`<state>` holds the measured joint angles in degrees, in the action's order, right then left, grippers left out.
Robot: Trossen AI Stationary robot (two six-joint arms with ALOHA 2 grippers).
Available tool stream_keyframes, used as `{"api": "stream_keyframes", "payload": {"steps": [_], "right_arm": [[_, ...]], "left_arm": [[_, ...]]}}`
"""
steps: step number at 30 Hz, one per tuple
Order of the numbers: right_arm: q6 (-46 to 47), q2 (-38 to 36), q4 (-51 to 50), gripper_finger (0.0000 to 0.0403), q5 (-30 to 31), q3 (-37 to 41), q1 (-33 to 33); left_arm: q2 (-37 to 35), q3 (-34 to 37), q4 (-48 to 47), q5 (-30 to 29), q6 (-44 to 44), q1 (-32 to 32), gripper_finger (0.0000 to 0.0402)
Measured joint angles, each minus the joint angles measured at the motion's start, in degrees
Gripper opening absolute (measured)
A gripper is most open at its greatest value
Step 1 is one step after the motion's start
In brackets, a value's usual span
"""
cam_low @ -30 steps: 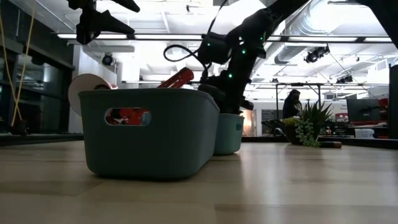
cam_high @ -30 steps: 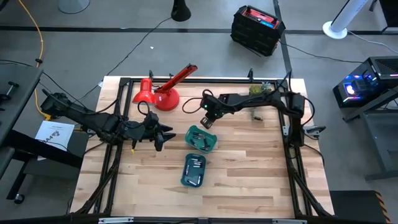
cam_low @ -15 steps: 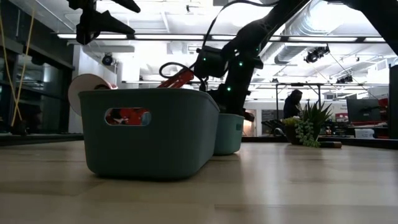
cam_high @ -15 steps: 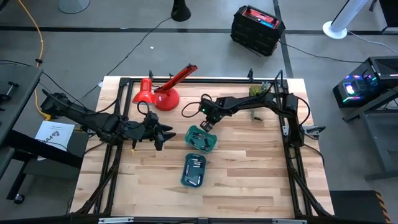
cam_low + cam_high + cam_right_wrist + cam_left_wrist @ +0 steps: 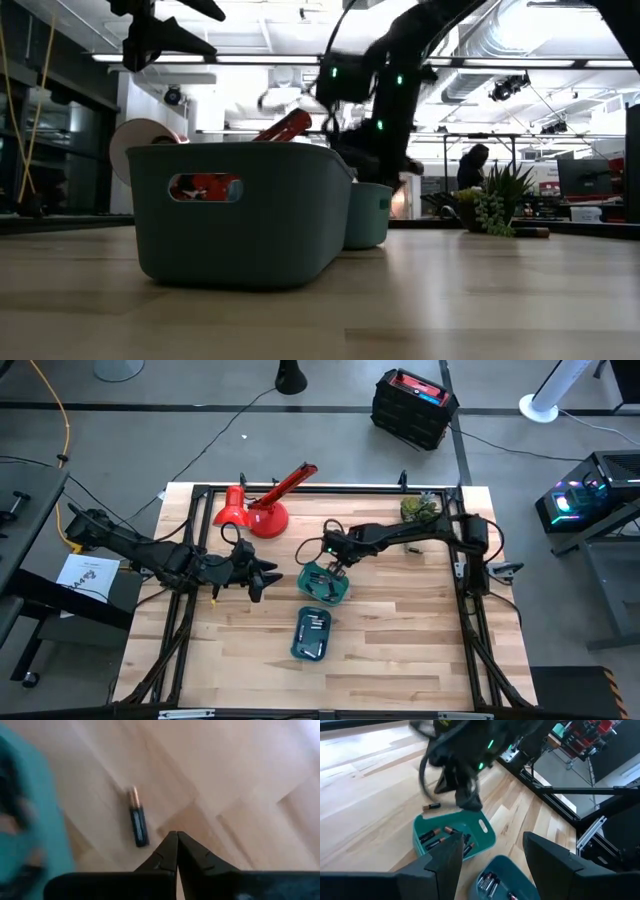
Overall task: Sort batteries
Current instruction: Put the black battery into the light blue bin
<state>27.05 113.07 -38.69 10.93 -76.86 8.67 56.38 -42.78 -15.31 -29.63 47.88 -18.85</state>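
Observation:
Two teal trays lie mid-table, the farther tray (image 5: 304,576) (image 5: 488,838) and the nearer tray (image 5: 298,646) (image 5: 506,866); both hold batteries (image 5: 441,834) (image 5: 487,882). One loose battery (image 5: 137,823) (image 5: 431,806) lies flat on the wood just beyond the farther tray's far side. My right gripper (image 5: 336,563) (image 5: 176,840) hangs shut over the table by that tray's far edge, its tips close beside the loose battery and apart from it. My left gripper (image 5: 265,578) (image 5: 492,851) waits open, left of the trays and raised.
A red desk lamp (image 5: 262,510) lies at the far left of the table and a small potted plant (image 5: 418,507) (image 5: 495,205) stands at the far right. Bare wood spreads near and right of the trays. A person (image 5: 470,165) stands far off in the room.
My right gripper has moved toward the table's near edge and come down by the far side of the farther tray, its fingers closing together. The trays have not moved.

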Motion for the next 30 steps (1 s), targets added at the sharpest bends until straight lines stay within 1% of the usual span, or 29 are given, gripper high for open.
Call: {"api": "stream_keyframes", "payload": {"steps": [4,7,9,15,19,23,30], "right_arm": [[0.1,-1.4,1.4,0.0002,0.5,-0.2,-0.7],[-0.3,-0.9,4.7,0.0018,-3.9,-0.1,-1.3],[-0.5,-0.7,7.3,0.0041,-6.1,-0.2,-1.3],[-2.2,-0.3,7.3,0.0128,-5.2,-0.2,0.0],[-4.7,0.2,6.7,0.0167,-5.9,-0.2,0.3],[-6.6,2.6,6.5,0.0176,-7.1,-0.2,0.3],[-6.7,4.4,7.1,0.0176,-5.4,-0.4,0.4]], "left_arm": [[0.0,0.0,-0.3,0.0,-0.1,0.0,0.0197],[0.0,0.0,-0.3,0.0,-0.5,0.0,0.0197],[0.0,0.0,-0.4,0.0,-0.5,0.0,0.0197],[0.0,0.0,-0.4,0.1,-0.5,0.0,0.0197],[0.0,0.0,-0.3,0.5,-0.5,0.0,0.0197],[0.0,0.0,-0.4,0.6,-0.4,0.0,0.0197],[0.0,0.0,-0.4,0.6,-0.1,0.0,0.0197]]}}
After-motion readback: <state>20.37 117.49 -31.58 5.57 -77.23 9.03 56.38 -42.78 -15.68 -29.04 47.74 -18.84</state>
